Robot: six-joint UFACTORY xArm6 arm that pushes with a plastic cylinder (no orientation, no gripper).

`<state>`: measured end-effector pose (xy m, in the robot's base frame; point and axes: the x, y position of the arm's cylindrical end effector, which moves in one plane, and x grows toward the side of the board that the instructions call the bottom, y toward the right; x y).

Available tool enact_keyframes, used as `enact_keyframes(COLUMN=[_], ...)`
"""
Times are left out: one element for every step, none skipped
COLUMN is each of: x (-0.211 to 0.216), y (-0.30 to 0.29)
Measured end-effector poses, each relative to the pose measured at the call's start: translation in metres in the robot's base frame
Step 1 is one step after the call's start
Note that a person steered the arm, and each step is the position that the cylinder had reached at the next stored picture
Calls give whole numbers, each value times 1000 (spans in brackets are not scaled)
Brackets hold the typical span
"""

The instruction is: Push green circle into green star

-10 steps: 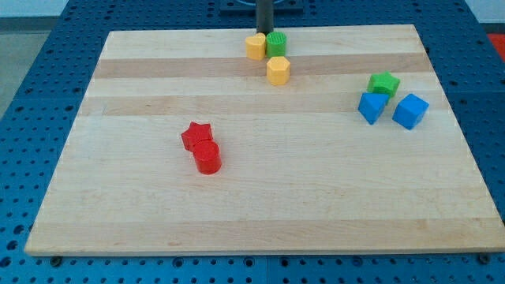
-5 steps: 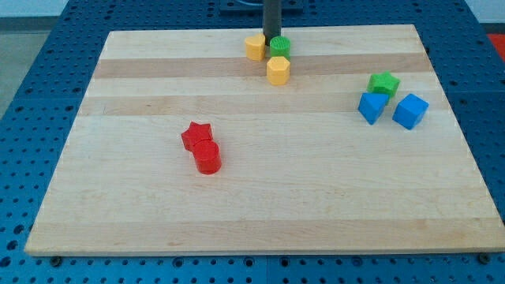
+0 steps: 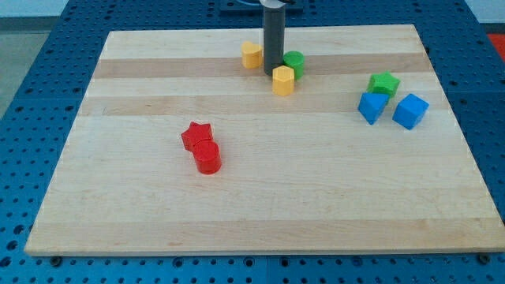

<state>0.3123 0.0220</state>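
The green circle (image 3: pixel 294 62) lies near the view's top centre of the wooden board (image 3: pixel 260 205). The green star (image 3: pixel 383 83) sits at the view's right, well apart from it. My tip (image 3: pixel 273 71) stands just left of the green circle, touching or nearly touching it, and just behind and left of a yellow hexagon block (image 3: pixel 283 80). The rod hides part of the circle's left side.
Another yellow block (image 3: pixel 252 55) lies left of the rod. A blue block (image 3: pixel 372 106) and a blue cube (image 3: pixel 410 111) sit right below the green star. A red star (image 3: pixel 196 136) and a red cylinder (image 3: pixel 207 157) touch each other at centre left.
My tip has moved down the view between the blocks. The green circle has slid right and down, the left yellow block slightly left, the yellow hexagon slightly down.
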Motion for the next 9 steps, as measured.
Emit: enact_keyframes(x=[-13,-27,-27,-22,-20,-20,-19,-13,7], y=[1,1,8,19,40,67,79,82,82])
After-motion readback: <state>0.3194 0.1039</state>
